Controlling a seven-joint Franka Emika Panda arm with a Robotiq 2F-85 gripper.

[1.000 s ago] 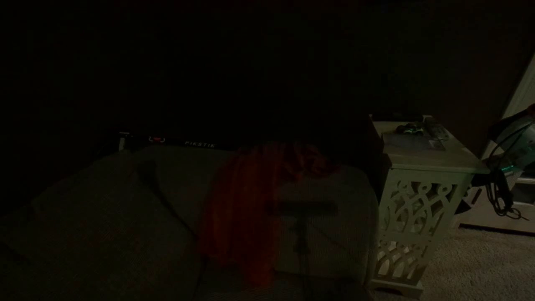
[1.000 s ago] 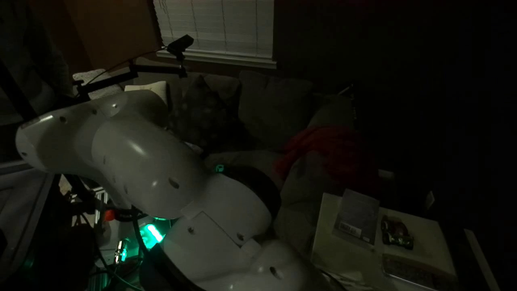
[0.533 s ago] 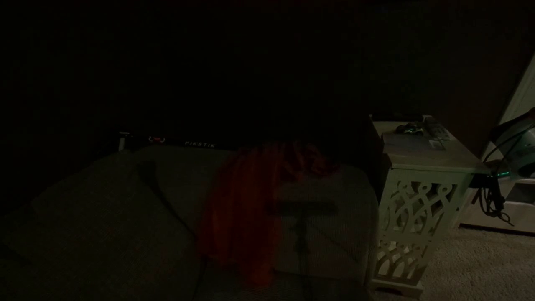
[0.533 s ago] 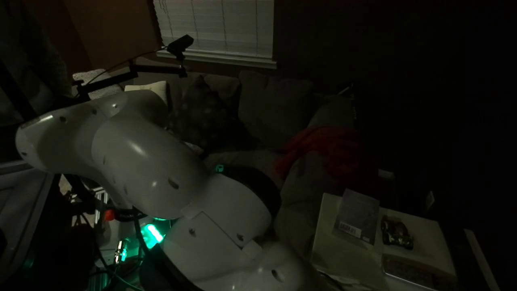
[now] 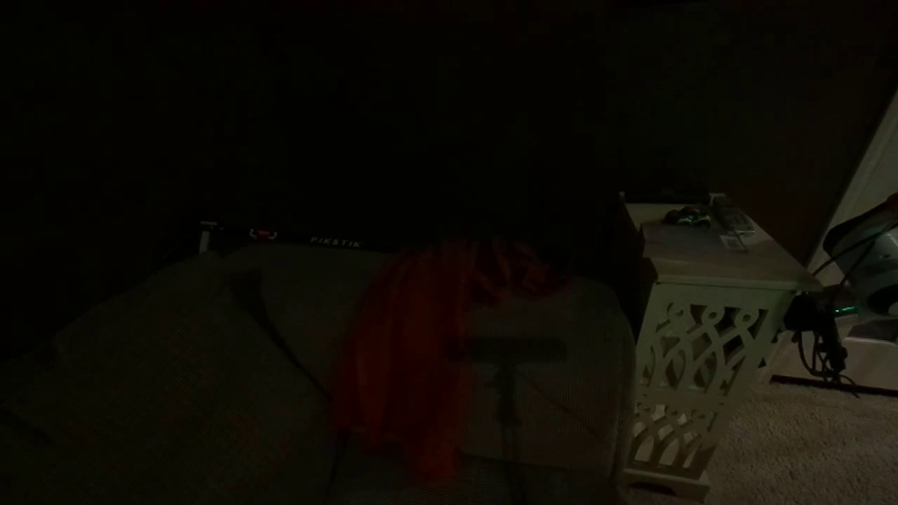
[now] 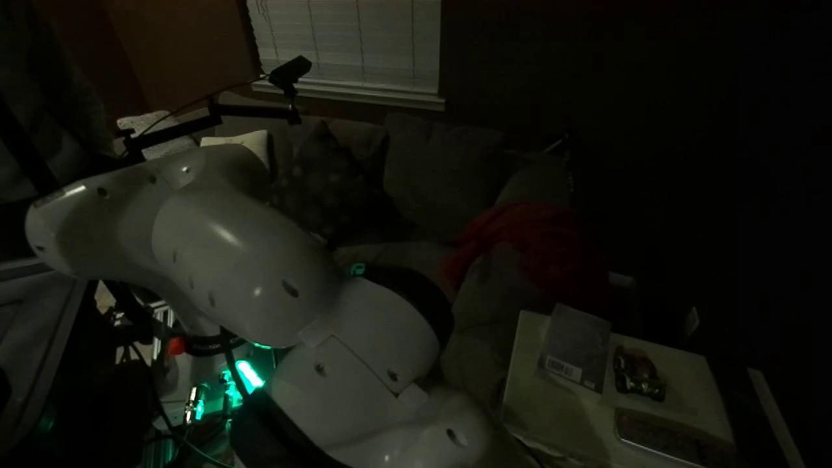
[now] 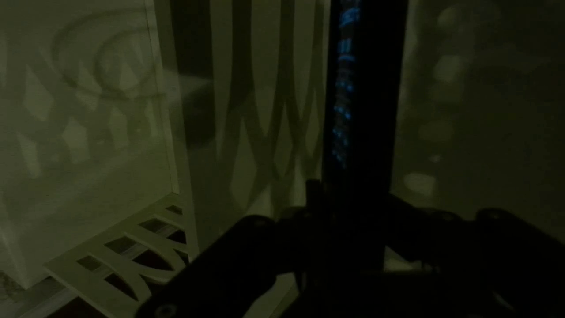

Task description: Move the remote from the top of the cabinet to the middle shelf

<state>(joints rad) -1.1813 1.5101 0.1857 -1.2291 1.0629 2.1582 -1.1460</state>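
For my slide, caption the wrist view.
In dim light, the gripper holds a dark remote; lattice shadows fall across the cabinet.

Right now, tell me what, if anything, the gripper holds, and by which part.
The gripper holds the dark remote by its lower end in the wrist view; darkness hides the exact contact.

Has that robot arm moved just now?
Yes, down: in an exterior view the arm's green light, earlier roughly level with the white cabinet's top edge, now shows below it.
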